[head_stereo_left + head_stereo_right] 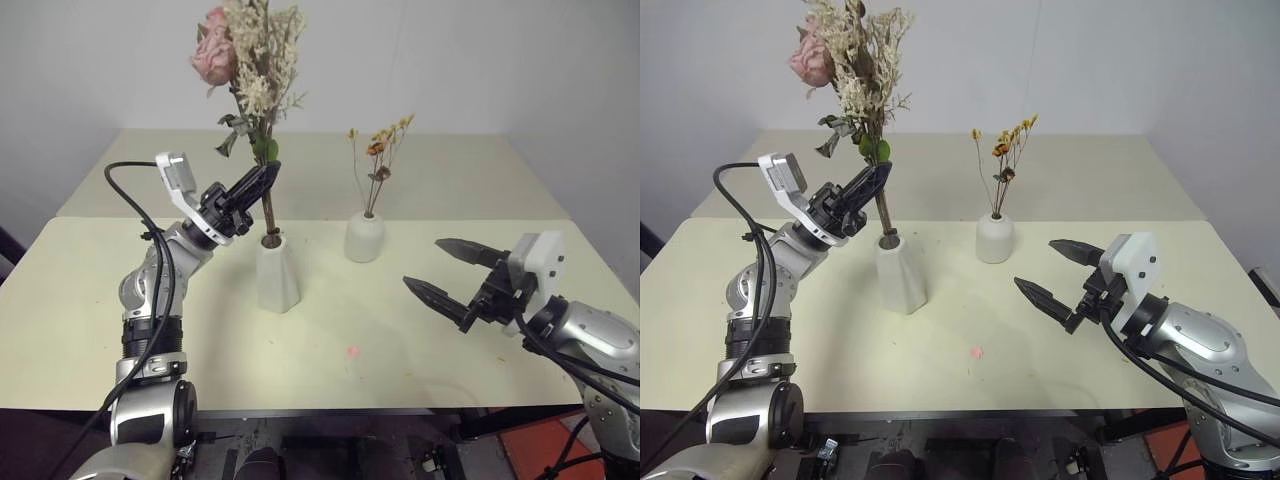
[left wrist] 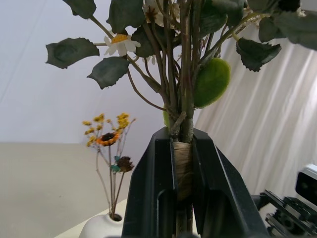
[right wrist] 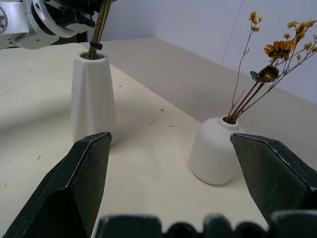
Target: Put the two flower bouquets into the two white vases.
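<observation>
The full bouquet (image 1: 247,55) with a pink rose, cream sprigs and green leaves stands upright, its stem end inside the mouth of the tall tapered white vase (image 1: 276,275). My left gripper (image 1: 262,180) is shut on that bouquet's stems (image 2: 183,163), just above the vase. The thin sprig of yellow-orange dried flowers (image 1: 380,160) stands in the short round white vase (image 1: 364,238), to the right of the tall one. My right gripper (image 1: 442,270) hangs open over the table's right side, apart from both vases, with nothing between its fingers.
Both vases stand near the middle of a pale cream table (image 1: 330,350); a second table (image 1: 480,170) adjoins behind it. A small pink speck (image 1: 352,351) lies on the tabletop in front of the vases. A white wall rises behind.
</observation>
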You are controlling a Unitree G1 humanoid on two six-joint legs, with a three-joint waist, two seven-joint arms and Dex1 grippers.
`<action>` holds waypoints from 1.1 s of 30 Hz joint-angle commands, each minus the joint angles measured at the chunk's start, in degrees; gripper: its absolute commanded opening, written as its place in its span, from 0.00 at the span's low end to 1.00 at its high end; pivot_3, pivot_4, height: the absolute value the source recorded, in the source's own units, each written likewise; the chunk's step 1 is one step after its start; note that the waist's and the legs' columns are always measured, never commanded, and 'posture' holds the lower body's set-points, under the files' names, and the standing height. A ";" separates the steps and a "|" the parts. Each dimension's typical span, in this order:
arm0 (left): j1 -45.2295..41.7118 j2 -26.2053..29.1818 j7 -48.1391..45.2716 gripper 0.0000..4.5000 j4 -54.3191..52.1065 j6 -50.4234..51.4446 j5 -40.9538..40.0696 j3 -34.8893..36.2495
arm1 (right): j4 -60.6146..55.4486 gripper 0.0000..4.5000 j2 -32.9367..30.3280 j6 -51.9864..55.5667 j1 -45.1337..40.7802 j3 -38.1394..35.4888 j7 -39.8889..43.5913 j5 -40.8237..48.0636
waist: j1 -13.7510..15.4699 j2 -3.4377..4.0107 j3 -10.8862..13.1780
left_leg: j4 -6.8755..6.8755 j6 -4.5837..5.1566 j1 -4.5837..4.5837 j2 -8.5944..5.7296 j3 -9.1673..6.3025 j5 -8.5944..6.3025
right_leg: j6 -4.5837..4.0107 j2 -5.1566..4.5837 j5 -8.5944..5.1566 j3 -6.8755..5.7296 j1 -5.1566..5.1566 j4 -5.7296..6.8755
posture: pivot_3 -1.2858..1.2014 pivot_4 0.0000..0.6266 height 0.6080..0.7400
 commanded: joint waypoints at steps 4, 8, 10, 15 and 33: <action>2.38 1.39 -2.19 0.11 -4.93 -1.08 0.45 -0.83 | -0.92 1.00 -0.40 -1.99 -0.71 -0.92 0.17 0.04 | 0.10 0.00 0.00 | 0.00 0.00 -0.01 0.00 -0.01 0.00 | 0.00 0.00 0.00 -0.01 0.00 0.00 | 0.52 0.24 1.00; 4.11 2.58 -2.71 0.36 -5.71 -1.36 1.92 -1.77 | -0.60 1.00 -0.47 -2.46 -0.69 -0.72 0.33 -0.41 | 0.10 0.00 0.00 | 0.00 0.00 -0.01 0.00 -0.01 0.00 | 0.00 0.00 0.00 -0.01 0.00 -0.01 | 0.52 0.24 1.00; 5.61 3.82 -4.35 0.51 -6.77 -1.63 2.93 -2.65 | -0.48 1.00 -0.48 -2.80 -0.71 -0.54 0.39 -0.75 | 0.00 0.00 0.00 | 0.00 0.00 0.00 0.00 0.00 0.00 | 0.00 0.00 0.00 -0.01 0.00 -0.01 | 0.52 0.24 1.00; 7.79 4.97 -3.48 0.86 -7.80 -2.66 3.61 -1.58 | 0.02 1.00 -0.44 -3.35 -0.88 -0.23 0.54 -1.57 | 0.09 0.00 0.00 | 0.00 0.00 0.00 0.02 0.00 0.00 | 0.00 0.00 0.00 -0.02 0.00 0.00 | 0.52 0.24 1.00; 29.75 26.27 -8.49 0.99 -20.62 0.28 1.23 13.95 | 3.12 1.00 -2.99 -3.30 -0.61 -1.67 2.04 -2.84 | -0.07 0.02 0.00 | -0.07 0.02 -0.01 0.11 0.05 -0.02 | 0.00 0.01 -0.02 0.00 -0.12 -0.01 | 0.52 0.24 1.00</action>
